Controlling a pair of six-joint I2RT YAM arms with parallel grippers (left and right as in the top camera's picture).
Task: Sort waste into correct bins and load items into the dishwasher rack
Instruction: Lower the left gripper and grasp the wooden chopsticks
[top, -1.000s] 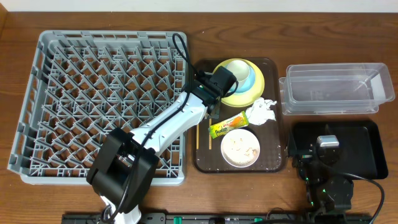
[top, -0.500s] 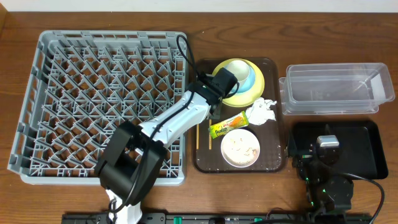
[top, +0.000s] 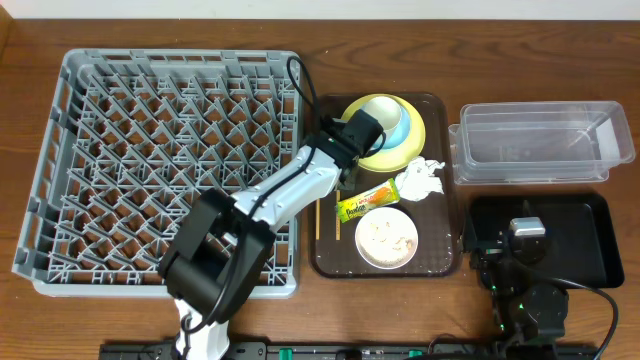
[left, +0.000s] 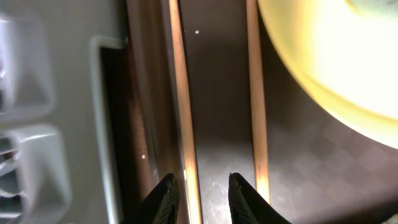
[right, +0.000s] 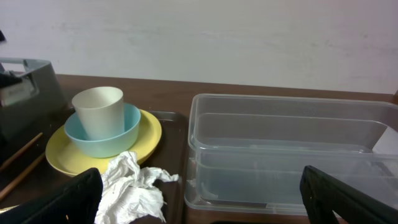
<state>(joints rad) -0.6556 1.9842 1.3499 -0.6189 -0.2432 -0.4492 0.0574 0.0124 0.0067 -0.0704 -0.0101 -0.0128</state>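
Thin wooden chopsticks (left: 183, 93) lie along the left edge of the dark brown serving tray (top: 440, 252), beside the round yellow plate (left: 323, 56). Left gripper (left: 202, 196) hovers right over them, fingers slightly parted, one stick between them, not pinched. Right gripper (right: 202, 190) sits spread wide over the shallow black rectangular tray (top: 590, 250).

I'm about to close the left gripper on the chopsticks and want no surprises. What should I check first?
1. Left gripper open: ok.
2. Both chopsticks between its fingers: not ok. One lies in the gap; the other, nearer the yellow plate, lies outside.
3. Yellow plate apart from the fingers: ok.
4. Fingers down at the brown tray: cannot tell.
5. Right gripper open, holding nothing: ok.
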